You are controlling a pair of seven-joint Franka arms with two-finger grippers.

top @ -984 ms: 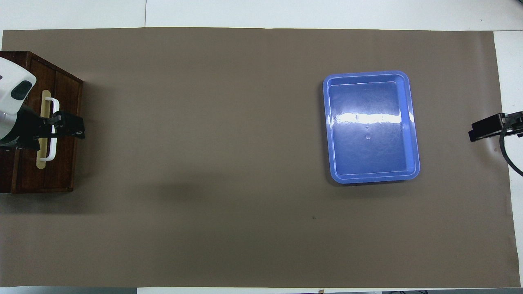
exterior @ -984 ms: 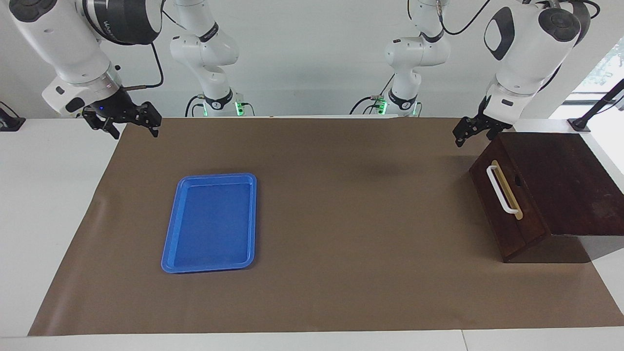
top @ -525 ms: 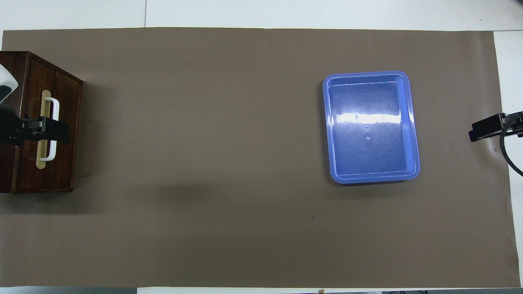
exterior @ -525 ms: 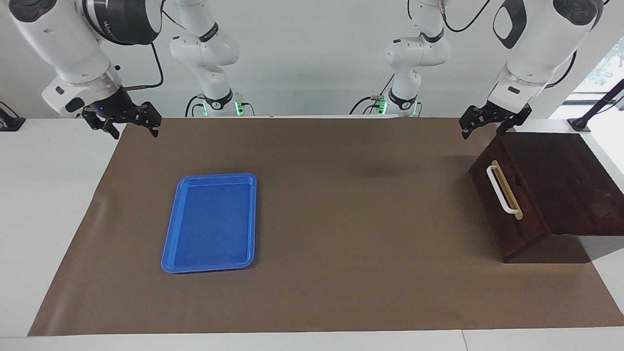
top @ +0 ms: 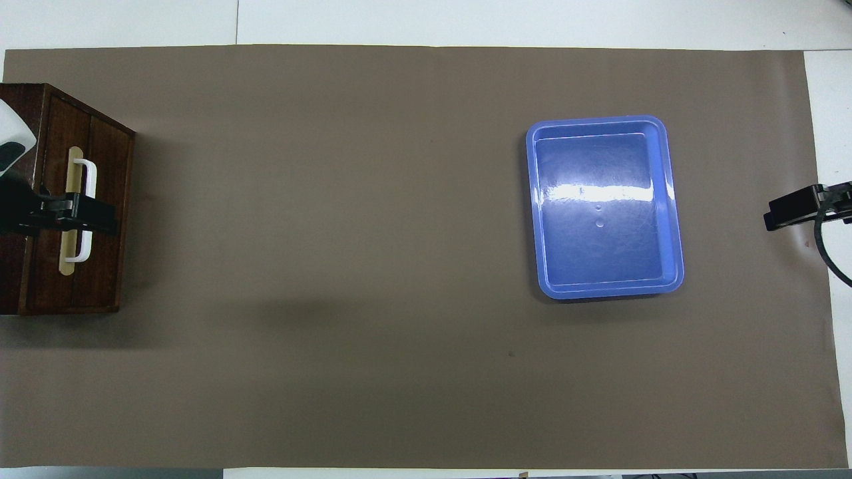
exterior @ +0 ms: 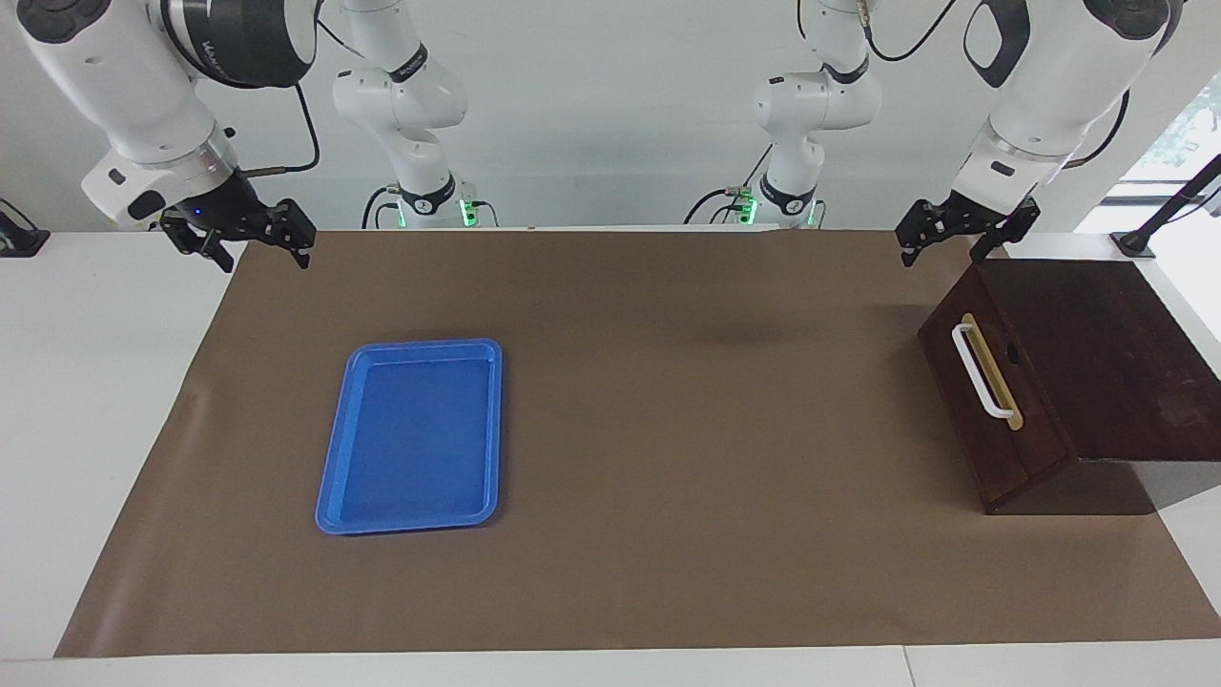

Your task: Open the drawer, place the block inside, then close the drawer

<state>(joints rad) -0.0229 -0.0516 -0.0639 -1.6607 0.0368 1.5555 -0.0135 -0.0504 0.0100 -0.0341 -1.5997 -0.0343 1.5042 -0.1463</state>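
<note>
Drawer: the drawer [exterior: 992,401] sits shut in its dark cabinet [exterior: 1107,353] at the left arm's end of the worktop [exterior: 668,592], white handle [exterior: 983,372] on a tan strip.
Left gripper: the left gripper [exterior: 963,236] hangs in the air above the cabinet's front top edge, clear of the handle, fingers apart, holding nothing.
Right gripper: the right gripper [exterior: 253,243] waits raised over the worktop's other end, fingers spread, empty.
Tray: a blue tray [exterior: 412,435] lies flat toward the right gripper's end, well apart from both grippers.
</note>
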